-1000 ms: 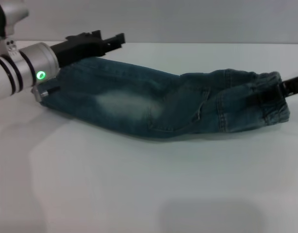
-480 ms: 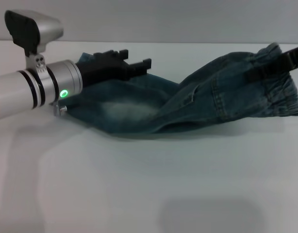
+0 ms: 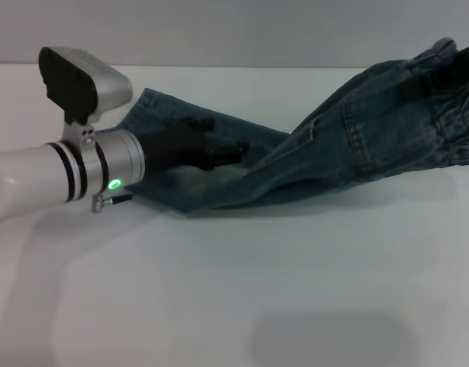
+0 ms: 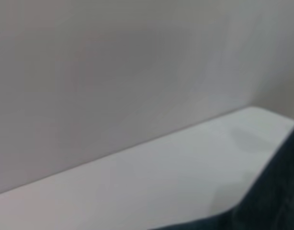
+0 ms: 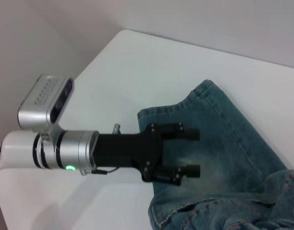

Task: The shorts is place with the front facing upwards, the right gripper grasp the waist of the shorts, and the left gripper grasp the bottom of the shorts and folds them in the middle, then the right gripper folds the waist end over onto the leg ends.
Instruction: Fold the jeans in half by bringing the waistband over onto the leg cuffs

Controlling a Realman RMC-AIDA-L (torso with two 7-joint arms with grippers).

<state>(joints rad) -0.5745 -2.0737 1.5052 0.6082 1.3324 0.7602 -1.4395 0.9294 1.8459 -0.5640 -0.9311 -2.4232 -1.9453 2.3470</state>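
Observation:
The denim shorts (image 3: pixel 349 145) lie folded lengthwise on the white table (image 3: pixel 295 275). The leg ends (image 3: pixel 148 103) lie flat at the left. The puckered waist (image 3: pixel 448 115) hangs raised at the far right, with my right gripper (image 3: pixel 465 63) shut on it at the picture's edge. My left gripper (image 3: pixel 228 136) is low over the legs, just inside the hem. In the right wrist view the left gripper (image 5: pixel 192 151) is open, its fingers (image 5: pixel 186 133) spread above the faded denim (image 5: pixel 223 158), nothing between them. The hem edge (image 5: pixel 175 106) shows beside it.
A pale wall (image 4: pixel 113 72) rises behind the table's far edge. The left wrist view shows only that wall, the tabletop and a dark corner of denim (image 4: pixel 281 201). The left arm's silver housing (image 3: pixel 82 76) stands over the left part of the table.
The right gripper has lifted the waist off the table and carried it up. The left gripper has moved right and down, from beside the hem to over the legs.

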